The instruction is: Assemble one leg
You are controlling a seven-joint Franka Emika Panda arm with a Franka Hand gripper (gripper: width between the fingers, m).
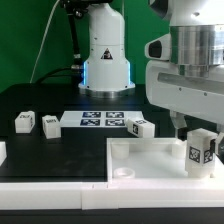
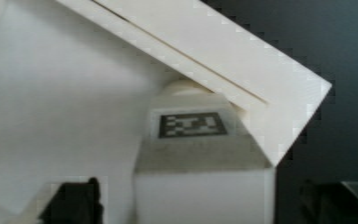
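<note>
One big white panel (image 1: 150,160) is taking up the front of the table, raised rim and all, and I'm using it as the reference for everything else. Behind the panel the marker board (image 1: 100,120) is lying flat on the black tabletop. The arm is hanging over the panel's corner on the exterior view's right.

The gripper (image 2: 202,205) is sitting with its jaws apart. In the wrist view the dark fingers (image 2: 73,200) are showing on either side of the leg (image 2: 197,150) with a gap on both sides, so nothing is being clamped. That leg (image 1: 202,148) is standing upright at that same corner of the panel with its tag facing out. I can't tell whether it's actually seated in a hole or just resting there.

Three more loose legs are waiting behind the panel: two (image 1: 24,122) (image 1: 50,125) beyond its corner on the exterior view's left, and one (image 1: 141,127) just behind its back rim.

What I'm worrying about: if the jaws are closing off-centre, one finger is going to touch first and tip or twist the post. And if the post isn't properly seated, any sideways drag from the arm is probably going to knock it over onto the panel.
</note>
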